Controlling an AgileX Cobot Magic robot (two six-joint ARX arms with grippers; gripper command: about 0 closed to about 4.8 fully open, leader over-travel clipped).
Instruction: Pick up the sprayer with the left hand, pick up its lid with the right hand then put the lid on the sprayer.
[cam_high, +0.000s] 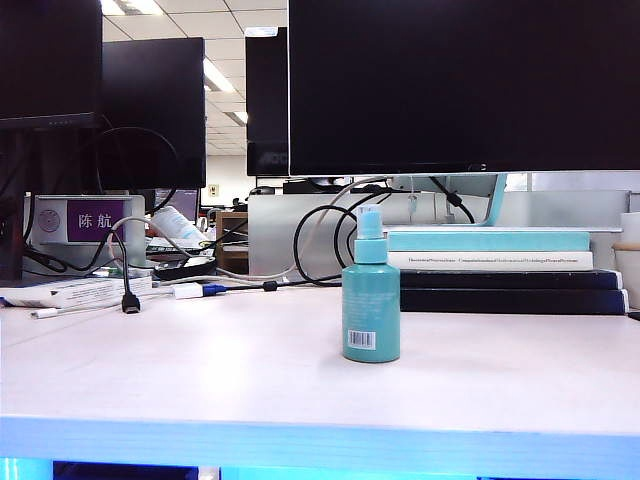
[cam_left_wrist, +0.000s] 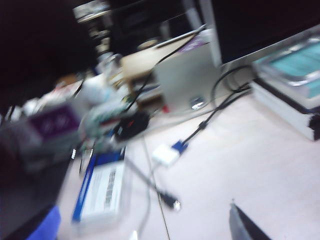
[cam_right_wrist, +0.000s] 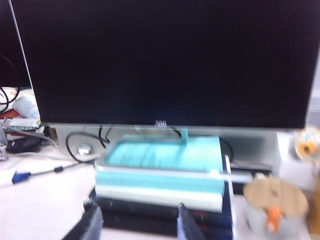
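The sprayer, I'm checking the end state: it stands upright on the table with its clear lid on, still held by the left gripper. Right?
Not quite. The sprayer stands upright on the table with its lid on, but no gripper holds it. The exterior view shows it standing alone, with no arm near.

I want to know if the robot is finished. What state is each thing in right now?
sprayer, standing upright on the table, free of both claws.
lid, seemingly on the sprayer's nozzle.
left claw, open, empty, over the table.
right claw, open, empty, facing the books.
monitor, screen dark.
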